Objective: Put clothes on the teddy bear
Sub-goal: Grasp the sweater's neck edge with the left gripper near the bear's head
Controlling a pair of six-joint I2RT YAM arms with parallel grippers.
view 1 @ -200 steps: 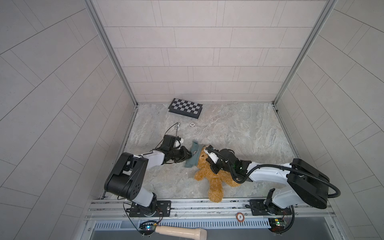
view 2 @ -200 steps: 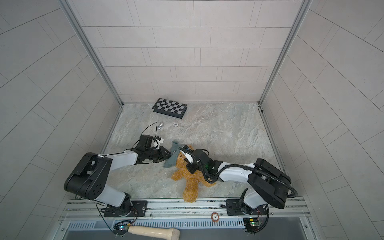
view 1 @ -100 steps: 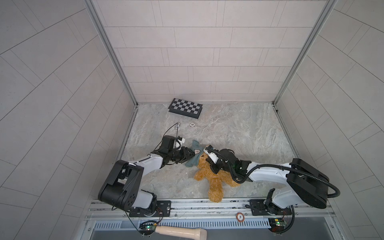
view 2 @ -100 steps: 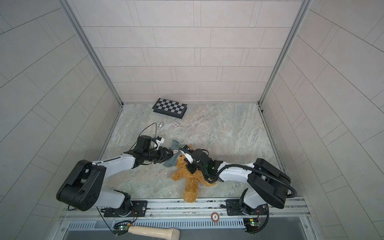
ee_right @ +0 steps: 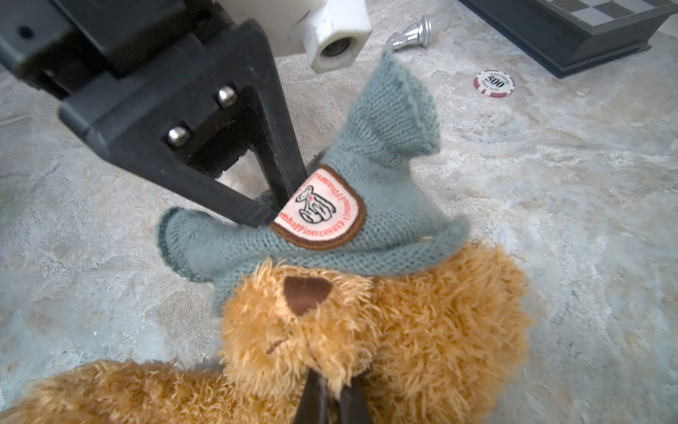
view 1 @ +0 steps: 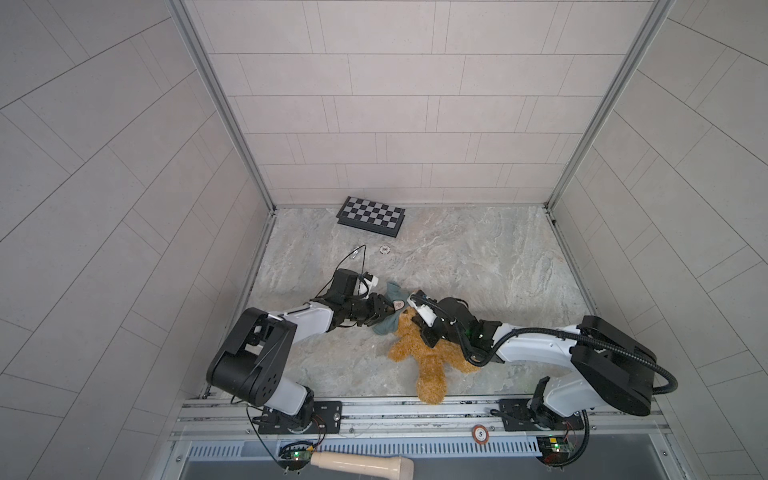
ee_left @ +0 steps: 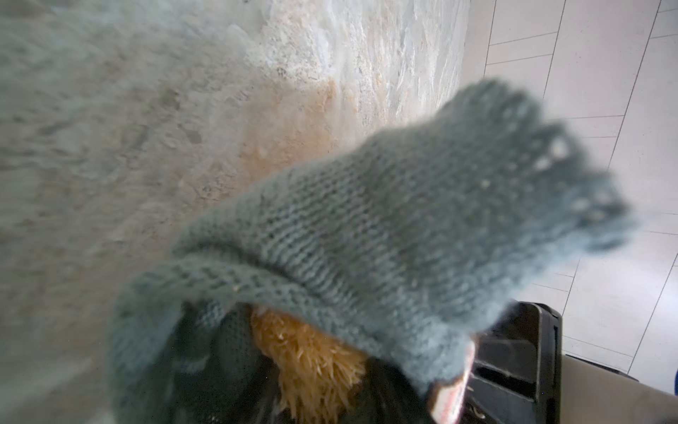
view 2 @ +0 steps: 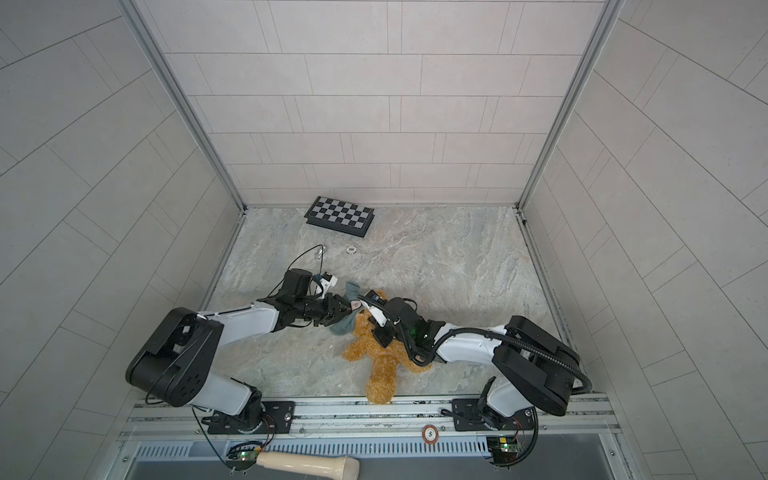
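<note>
Two end effectors in play, so where does the teddy bear (view 1: 428,357) sit against them?

Face up on the bench (view 1: 478,270), right under the right end effector (ee_right: 332,383). The muzzle is just ahead of those fingertips, and the body and limbs spread out behind and below it.

And that one's grip?

Pressed together, pinching the shaggy fur under the bear's chin.

What about the left end effector (ee_right: 273,211)?

Its tip sits at the edge of a grey-green knitted sweater (ee_right: 385,154), touching the fabric just beside a sewn patch (ee_right: 323,209). Only one finger shows, side on, in the right wrist view, and the knit blankets the left wrist view. So I cannot tell whether it is spread or pinching the wool.

Where is the sweater relative to both?

Between them. It is bunched over the top of the bear's head, its lower edge just above the nose, with one loose end standing up past the left fingertip. In the left wrist view, golden fur shows inside the knit opening.

Anything else nearby?

Beyond the left end effector, well apart from the bear, a poker chip (ee_right: 494,84) and a silver chess piece (ee_right: 411,35) lie on the bench. A folded chessboard (view 1: 371,216) sits farther out again, by the back wall
</note>
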